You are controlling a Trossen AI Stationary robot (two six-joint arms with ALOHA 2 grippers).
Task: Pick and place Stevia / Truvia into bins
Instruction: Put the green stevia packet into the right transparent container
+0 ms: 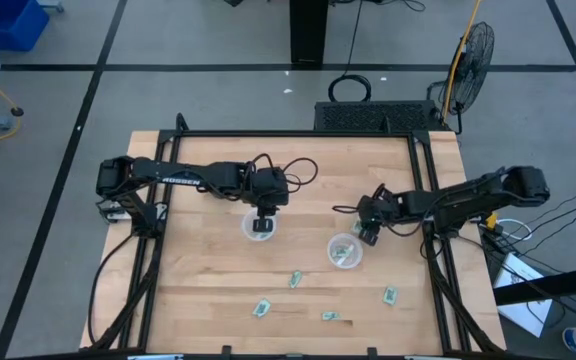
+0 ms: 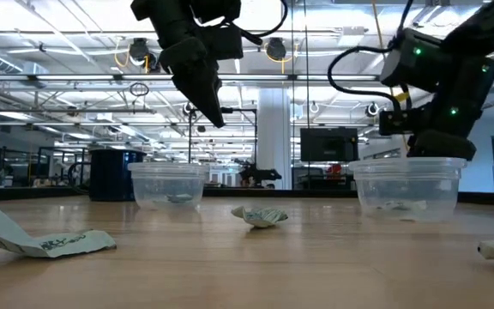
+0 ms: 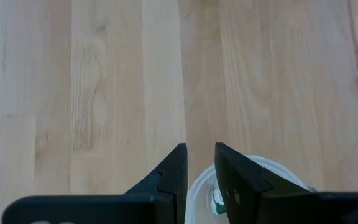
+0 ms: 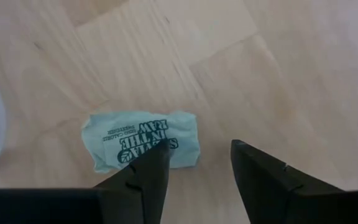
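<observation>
The left gripper point(image 1: 261, 226) hung over the left cup point(image 1: 259, 225), jaws slightly parted and seemingly empty. The right gripper point(image 1: 369, 237), jaws wide, hovered over a Stevia packet point(image 4: 143, 139) beside the right cup point(image 1: 345, 250). Four packets point(image 1: 295, 279) lay near the table point(image 1: 208, 290)'s front edge.

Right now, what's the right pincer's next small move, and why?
Probably nudge the right pincer sideways until the green packet sits in its gap, before lowering. Its fingers stand open and empty above the table, and the packet lies flat in line with one finger rather than between the two. The left pincer hangs over the left cup.
</observation>
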